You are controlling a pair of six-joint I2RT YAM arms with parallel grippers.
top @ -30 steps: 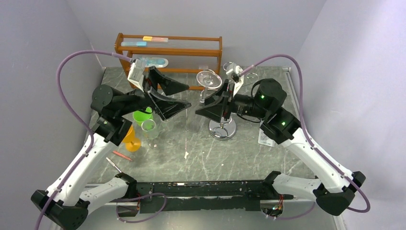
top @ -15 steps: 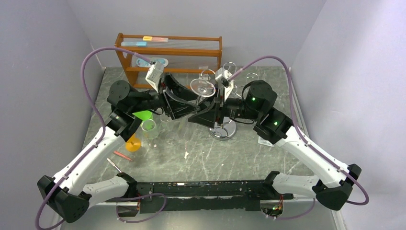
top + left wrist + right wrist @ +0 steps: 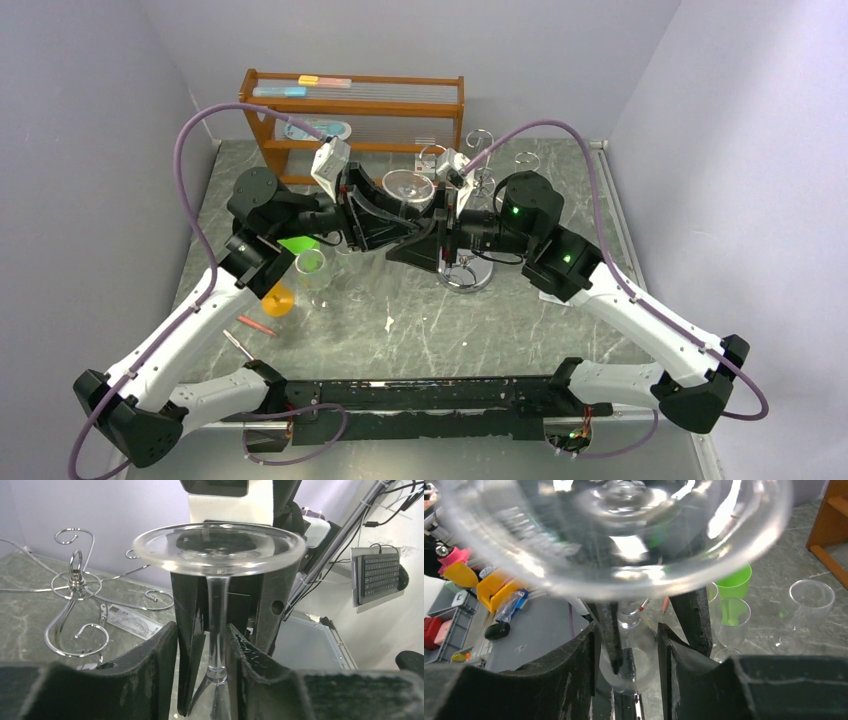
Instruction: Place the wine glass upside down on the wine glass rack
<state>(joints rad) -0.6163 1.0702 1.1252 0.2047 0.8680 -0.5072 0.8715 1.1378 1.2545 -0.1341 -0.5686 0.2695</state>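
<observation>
The clear wine glass (image 3: 408, 185) hangs upside down over the middle of the table, its round foot (image 3: 220, 547) on top. My right gripper (image 3: 432, 240) is shut on its bowl (image 3: 636, 655), seen between the pads in the right wrist view. From the left, my left gripper (image 3: 201, 630) straddles the stem (image 3: 217, 625): one pad is against it, and the other stands off with a gap. The chrome wine glass rack (image 3: 465, 270), with its curled arms (image 3: 75, 585), stands just behind and to the right of both grippers.
A brown wooden shelf (image 3: 350, 110) stands at the back. Under the left arm are a green cup (image 3: 297, 243), a clear stemmed glass (image 3: 311, 265) and an orange glass (image 3: 275, 295). Two pencils (image 3: 255, 325) lie in front of them. A card (image 3: 132, 622) lies by the rack.
My left arm has swung right to the glass and its jaws have narrowed round the stem. My right arm has carried the glass a little left, toward it.
</observation>
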